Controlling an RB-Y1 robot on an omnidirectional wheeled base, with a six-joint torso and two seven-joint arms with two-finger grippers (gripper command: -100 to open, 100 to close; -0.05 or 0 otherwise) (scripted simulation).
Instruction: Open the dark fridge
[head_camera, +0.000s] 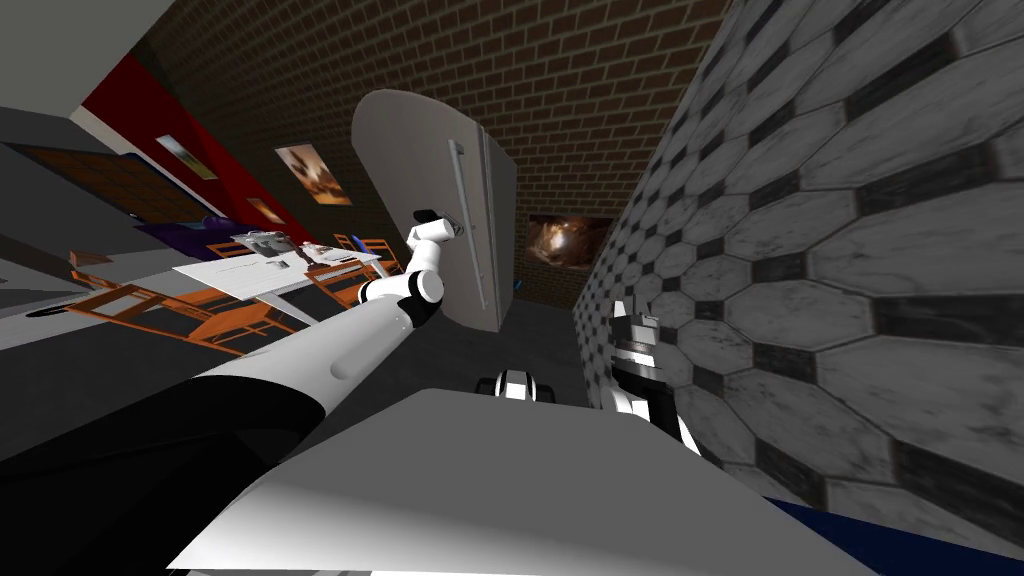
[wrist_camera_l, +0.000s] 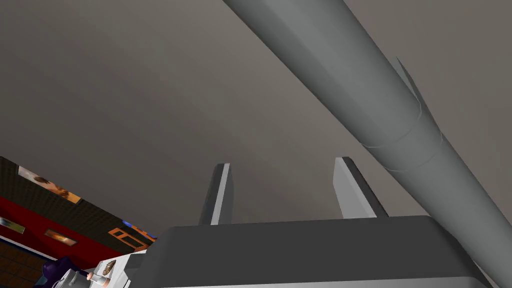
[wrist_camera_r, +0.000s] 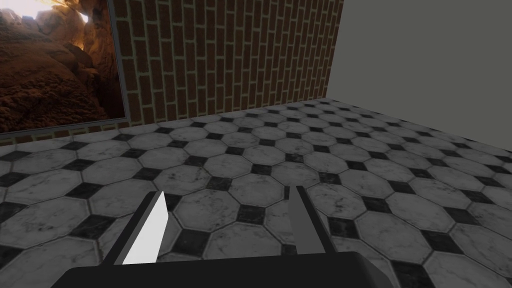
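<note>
Logged brick wall (head_camera: 560, 90) across far side, w/ framed cave pic (head_camera: 568, 243) low on it. To my rt: wall of grey octagon tiles (head_camera: 850, 230), black squares betw. Floor (head_camera: 545, 335) was dark grey. To my left: white table (head_camera: 262, 275), orange chairs (head_camera: 190, 315) round it, red wall (head_camera: 140, 125) behind w/ small pics (head_camera: 187, 157). Light was dim.

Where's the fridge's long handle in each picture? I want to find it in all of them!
Head view: the fridge handle stands in the middle, on the grey fridge door, by the left gripper.
Left wrist view: the fridge handle is the thick grey bar slanting beside the open fingers, not between them.
Right wrist view: not in it; a tiled wall and a framed picture.
Shared landmark: the red wall; the framed picture links head and right wrist views.
</note>
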